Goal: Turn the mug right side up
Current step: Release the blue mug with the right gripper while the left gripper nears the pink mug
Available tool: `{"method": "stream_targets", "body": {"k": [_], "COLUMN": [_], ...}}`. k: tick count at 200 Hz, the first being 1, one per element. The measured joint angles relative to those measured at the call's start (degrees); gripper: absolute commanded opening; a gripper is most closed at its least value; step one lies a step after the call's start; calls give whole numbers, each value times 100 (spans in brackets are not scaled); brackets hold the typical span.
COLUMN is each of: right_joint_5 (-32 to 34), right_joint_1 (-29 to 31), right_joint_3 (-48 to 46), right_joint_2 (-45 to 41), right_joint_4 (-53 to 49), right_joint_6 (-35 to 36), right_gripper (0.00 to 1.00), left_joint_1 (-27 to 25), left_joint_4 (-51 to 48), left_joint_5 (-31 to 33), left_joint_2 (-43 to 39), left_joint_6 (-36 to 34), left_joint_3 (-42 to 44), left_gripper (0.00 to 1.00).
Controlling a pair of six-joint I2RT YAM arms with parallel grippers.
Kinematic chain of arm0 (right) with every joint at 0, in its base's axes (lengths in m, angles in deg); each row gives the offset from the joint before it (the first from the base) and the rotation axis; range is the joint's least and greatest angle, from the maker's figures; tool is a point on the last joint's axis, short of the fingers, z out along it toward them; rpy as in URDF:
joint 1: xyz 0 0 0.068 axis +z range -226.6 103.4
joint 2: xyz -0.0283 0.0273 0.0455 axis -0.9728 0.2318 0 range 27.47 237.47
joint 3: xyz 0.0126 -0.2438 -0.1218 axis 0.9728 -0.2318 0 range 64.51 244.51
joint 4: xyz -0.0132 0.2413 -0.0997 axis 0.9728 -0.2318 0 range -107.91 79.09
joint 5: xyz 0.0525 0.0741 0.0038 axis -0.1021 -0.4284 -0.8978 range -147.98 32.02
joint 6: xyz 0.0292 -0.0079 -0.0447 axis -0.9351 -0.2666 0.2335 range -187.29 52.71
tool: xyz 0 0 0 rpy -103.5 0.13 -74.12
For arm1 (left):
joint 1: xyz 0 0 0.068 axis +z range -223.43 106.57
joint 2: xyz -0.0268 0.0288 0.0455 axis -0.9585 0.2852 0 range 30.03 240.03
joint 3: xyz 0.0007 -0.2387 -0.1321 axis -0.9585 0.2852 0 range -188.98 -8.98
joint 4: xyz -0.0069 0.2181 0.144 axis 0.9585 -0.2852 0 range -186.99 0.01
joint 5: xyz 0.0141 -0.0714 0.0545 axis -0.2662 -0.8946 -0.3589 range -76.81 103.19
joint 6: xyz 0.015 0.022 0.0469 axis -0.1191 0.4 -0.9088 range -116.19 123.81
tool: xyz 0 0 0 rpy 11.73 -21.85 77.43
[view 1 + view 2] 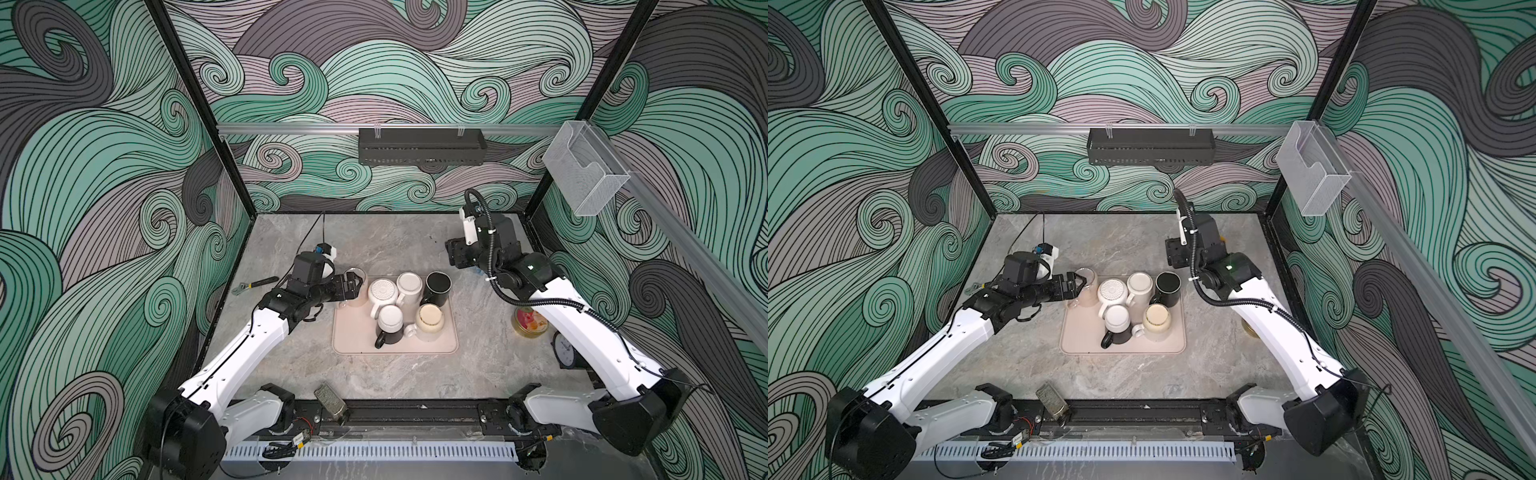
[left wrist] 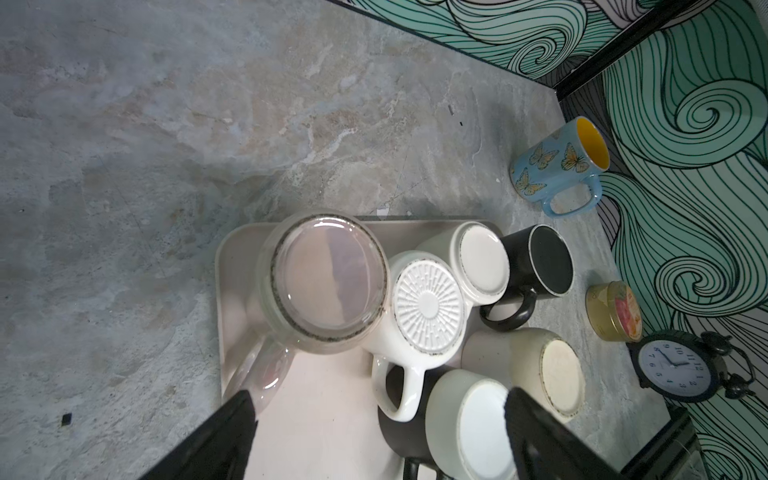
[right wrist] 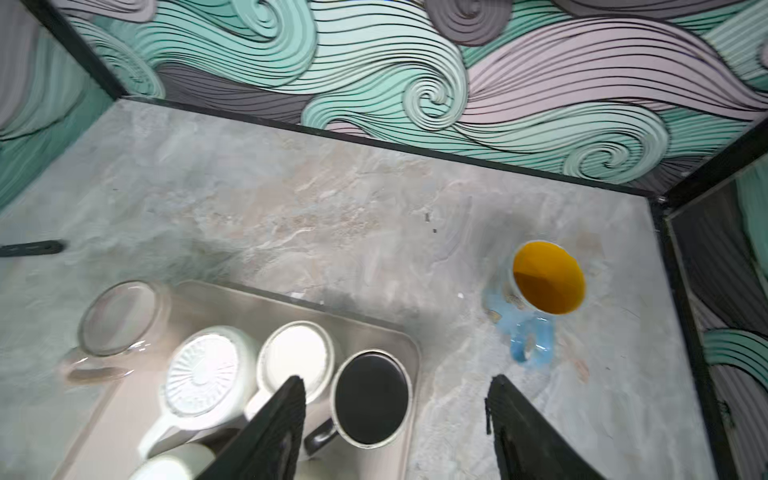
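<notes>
Blue mug (image 3: 547,277) upright, right gripper (image 3: 397,379) parted

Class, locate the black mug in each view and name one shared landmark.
Top view: black mug at tray's far right corner.
Top view: black mug, same corner.
Left wrist: black mug beside plain white mug.
Right wrist: black mug beside it again.
Landmark: ribbed white mug base.

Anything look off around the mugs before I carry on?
Dark specks ring the upturned base of the clear glass mug, at a corner of the beige tray; it looks gritty. No spill or breakage visible.
</notes>
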Motion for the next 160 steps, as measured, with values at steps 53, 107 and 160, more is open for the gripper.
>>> {"method": "stream_targets", "body": {"k": [53, 107, 160], "right_joint_5": [-835, -1080, -1099], "right_joint_1": [708, 907, 929], "right_joint_3": [415, 509, 535], "right_joint_2": [807, 1231, 1239], "right_joint_4": [-105, -302, -326], "right_joint_6": [-61, 79, 79], "right_gripper": [77, 73, 72], "left_joint_1": [0, 0, -42], "left_joint_4": [-407, -621, -544], "left_joint_5": [157, 437, 505], "left_joint_2": [-181, -188, 98], "left_joint_6": [-83, -404, -485], "left_joint_3": [9, 9, 9], "left_gripper": [97, 90, 85]}}
